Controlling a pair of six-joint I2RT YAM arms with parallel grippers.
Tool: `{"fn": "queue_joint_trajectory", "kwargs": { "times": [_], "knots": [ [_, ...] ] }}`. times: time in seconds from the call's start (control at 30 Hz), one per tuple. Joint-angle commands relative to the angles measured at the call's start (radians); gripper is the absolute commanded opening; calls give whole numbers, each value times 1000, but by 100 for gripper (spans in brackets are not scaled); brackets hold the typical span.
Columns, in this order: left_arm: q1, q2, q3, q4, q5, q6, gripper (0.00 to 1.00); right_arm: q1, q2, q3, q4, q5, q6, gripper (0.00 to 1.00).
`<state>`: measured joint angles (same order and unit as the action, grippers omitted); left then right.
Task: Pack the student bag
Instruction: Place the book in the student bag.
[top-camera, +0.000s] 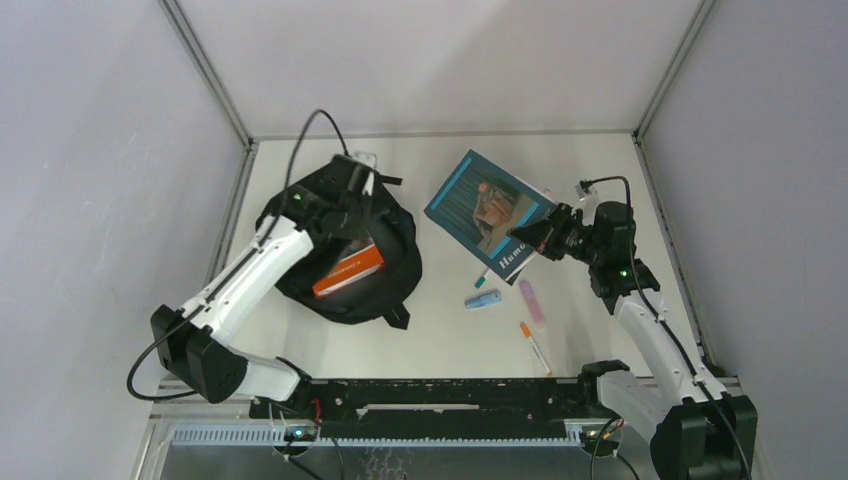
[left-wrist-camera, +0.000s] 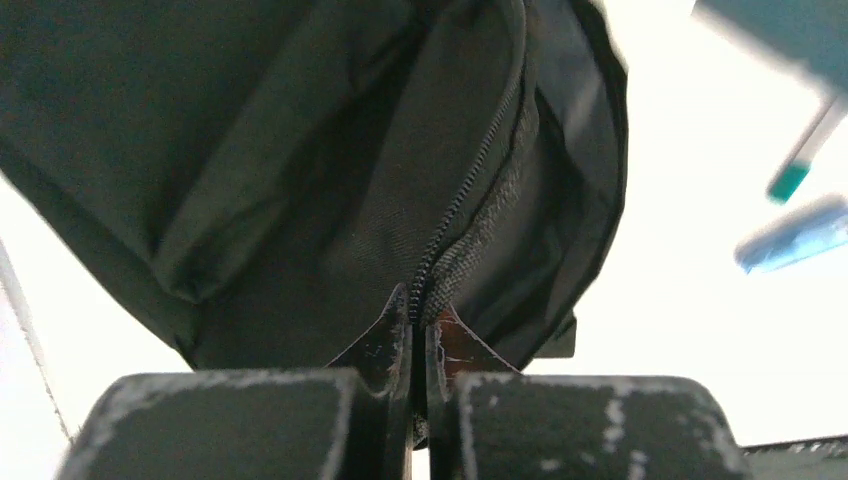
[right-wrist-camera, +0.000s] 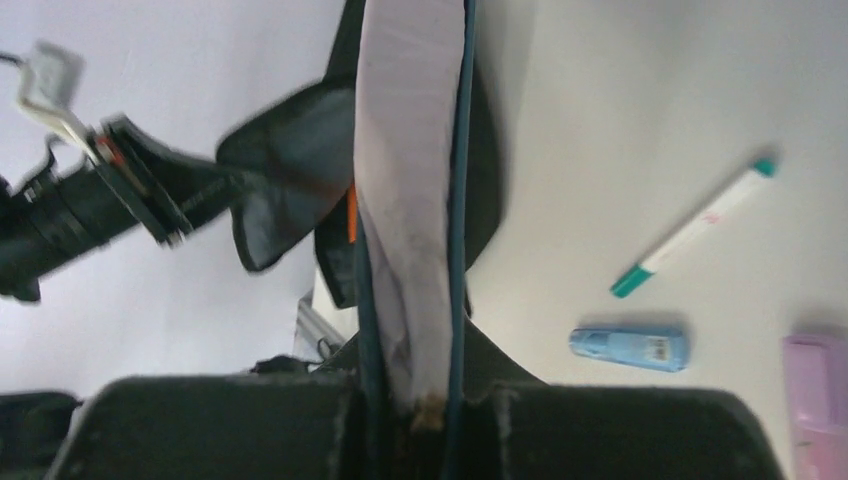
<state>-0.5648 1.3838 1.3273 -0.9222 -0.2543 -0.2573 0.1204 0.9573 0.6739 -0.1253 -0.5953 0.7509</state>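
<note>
Pinching the zip edge of the student bag (left-wrist-camera: 300, 150) in my left fingers (left-wrist-camera: 388, 338), closed tight on the fabric, I risk the thin cloth slipping out and the mouth sagging shut over the orange book (top-camera: 347, 270) inside. My right fingers (right-wrist-camera: 490, 362) clamp the teal book (right-wrist-camera: 410, 200) by its edge above the bench (top-camera: 600, 170); it could catch the rim. The bag lies at the bench's left, close to the teal book.
</note>
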Motion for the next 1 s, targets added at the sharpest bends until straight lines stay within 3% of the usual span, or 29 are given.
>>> {"fn": "queue_joint_trajectory", "kwargs": {
  "times": [0.0,0.2,0.4,0.6,0.83,0.97],
  "knots": [
    [63,4,205,-40,-65,26,0,77,-52,13,116,-121,100,0],
    [120,86,364,-69,-58,-2,0,288,-59,14,103,-74,202,0],
    [138,123,460,-69,-84,-49,0,450,37,13,169,29,294,0],
    [138,115,489,-62,-50,-56,0,562,248,23,358,90,435,0],
    [138,92,451,-52,104,-43,0,657,539,104,574,250,534,0],
    [138,51,384,-16,186,-55,0,667,689,213,560,353,562,0]
  ]
}}
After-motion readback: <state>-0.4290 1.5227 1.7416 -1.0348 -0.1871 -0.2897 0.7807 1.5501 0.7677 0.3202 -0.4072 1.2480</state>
